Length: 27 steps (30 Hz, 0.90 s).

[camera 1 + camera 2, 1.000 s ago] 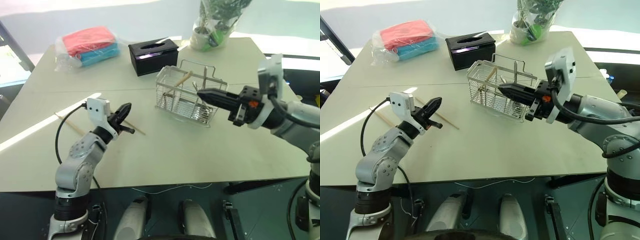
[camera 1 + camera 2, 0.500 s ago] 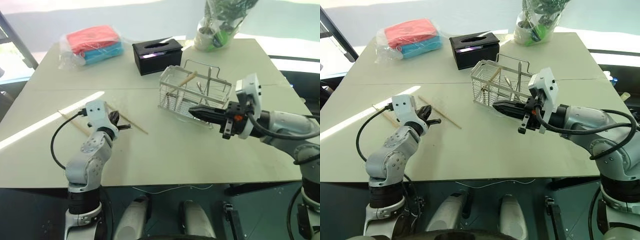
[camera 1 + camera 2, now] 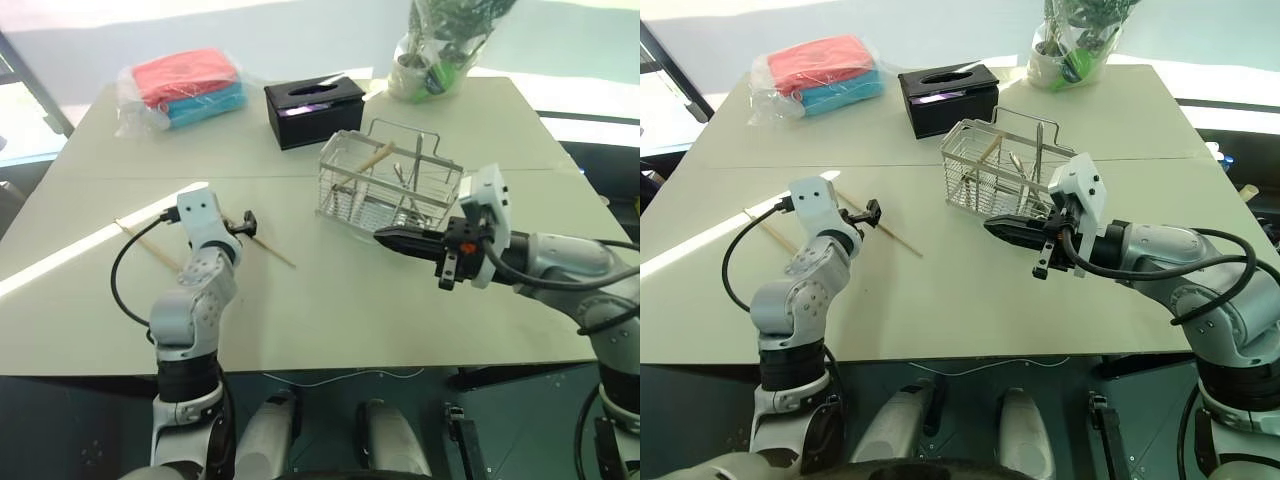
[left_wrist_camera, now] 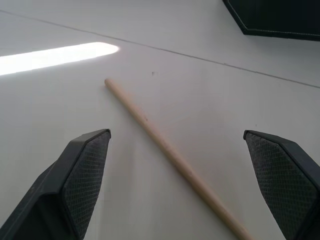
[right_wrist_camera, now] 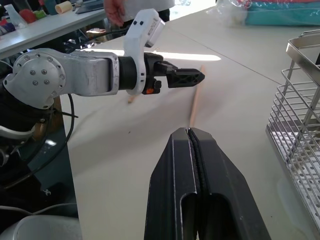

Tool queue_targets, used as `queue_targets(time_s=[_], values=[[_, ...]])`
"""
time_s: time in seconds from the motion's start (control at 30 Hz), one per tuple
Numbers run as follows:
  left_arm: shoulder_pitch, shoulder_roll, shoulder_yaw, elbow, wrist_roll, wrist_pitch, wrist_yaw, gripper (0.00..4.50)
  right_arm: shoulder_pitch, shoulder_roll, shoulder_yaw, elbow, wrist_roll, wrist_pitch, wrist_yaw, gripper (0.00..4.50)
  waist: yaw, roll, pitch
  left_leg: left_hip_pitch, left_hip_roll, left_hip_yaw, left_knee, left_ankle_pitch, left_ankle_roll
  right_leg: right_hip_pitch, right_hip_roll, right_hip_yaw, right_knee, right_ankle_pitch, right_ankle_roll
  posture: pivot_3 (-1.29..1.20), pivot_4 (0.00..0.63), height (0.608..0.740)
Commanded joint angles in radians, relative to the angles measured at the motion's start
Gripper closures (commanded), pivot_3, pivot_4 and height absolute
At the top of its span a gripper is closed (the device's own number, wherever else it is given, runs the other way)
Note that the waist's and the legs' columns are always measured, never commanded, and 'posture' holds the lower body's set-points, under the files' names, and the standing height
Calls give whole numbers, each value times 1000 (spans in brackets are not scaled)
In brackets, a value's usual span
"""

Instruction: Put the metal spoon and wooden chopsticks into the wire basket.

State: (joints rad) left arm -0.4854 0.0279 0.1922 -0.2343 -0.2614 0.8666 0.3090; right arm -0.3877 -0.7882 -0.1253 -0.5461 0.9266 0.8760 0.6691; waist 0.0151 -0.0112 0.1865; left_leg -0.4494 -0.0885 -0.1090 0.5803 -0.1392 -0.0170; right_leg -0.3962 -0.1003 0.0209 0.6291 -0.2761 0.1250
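With its two black fingers spread wide and nothing between them, the left gripper [image 4: 180, 185] hangs low over the table [image 3: 330, 300], straddling one of the wooden chopsticks [image 4: 170, 152], which lies flat and runs diagonally through the gap. That stick touches neither finger pad. The second chopstick [image 3: 150, 247] lies on the table nearby, on the far side of the left arm. The right gripper [image 3: 392, 238] is pressed shut on nothing and hovers just in front of the wire basket [image 3: 388, 190], pointing toward the left arm. The basket stands upright in the middle of the table; the metal spoon [image 3: 416, 180] appears to stand in it already, beside a wooden-handled utensil [image 3: 368, 160].

By the look of it, the spoon is done and the step in hand is picking up a chopstick. The next move calls for lowering the left fingers until they flank the stick against the tabletop, then closing squarely across it. A thin round stick could roll or slip out, so the pinch should land near its middle.
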Motion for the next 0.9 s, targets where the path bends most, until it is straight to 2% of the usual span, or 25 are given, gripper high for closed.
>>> queue_targets(time_s=[0.03, 0.23, 0.37, 0.6, 0.7, 0.9], values=[[-84, -12, 7, 86, 45, -14, 37, 29, -1, 15, -8, -26, -8, -27, -4, 4500, 0, 0, 0, 0, 0, 0, 0, 0, 0, 0, 0, 0, 0, 0, 0, 0, 150, 740], [-179, -27, 45, 241, 107, -39, 114, 29, 2, 29, -9, -23, -26, -32, -13, 4500, -2, -1, 1, 0, 0, 0, 0, 1, 1, 0, 1, 0, 0, 2, 4, 0, 150, 740], [-258, -119, 177, 319, 54, -44, 229, 29, 6, 39, -3, -25, -36, -34, -20, 4500, 1, -2, 1, 0, 0, -1, 0, 1, 1, 0, 1, 0, 1, 2, 4, 0, 150, 740], [-268, -208, 292, 349, 27, -10, 354, 29, 8, 51, -7, -29, -45, -30, -33, 4500, -3, -2, 1, 0, 0, -1, 2, 1, 1, 0, 1, -1, 1, 3, 7, 0, 150, 740], [-258, -212, 304, 359, 30, 16, 396, 29, 8, 55, -9, -29, -46, -30, -39, 4500, -3, -2, 1, 1, 0, -1, 2, 1, 1, 1, 2, 0, 2, 3, 7, 0, 150, 740], [-268, -163, 249, 395, 88, 114, 427, 29, 11, 67, -10, -30, -56, -36, -48, 4500, -3, -1, 0, 5, 0, 0, 2, 0, -1, 4, 2, 0, 1, 3, 7, 0, 150, 740]])
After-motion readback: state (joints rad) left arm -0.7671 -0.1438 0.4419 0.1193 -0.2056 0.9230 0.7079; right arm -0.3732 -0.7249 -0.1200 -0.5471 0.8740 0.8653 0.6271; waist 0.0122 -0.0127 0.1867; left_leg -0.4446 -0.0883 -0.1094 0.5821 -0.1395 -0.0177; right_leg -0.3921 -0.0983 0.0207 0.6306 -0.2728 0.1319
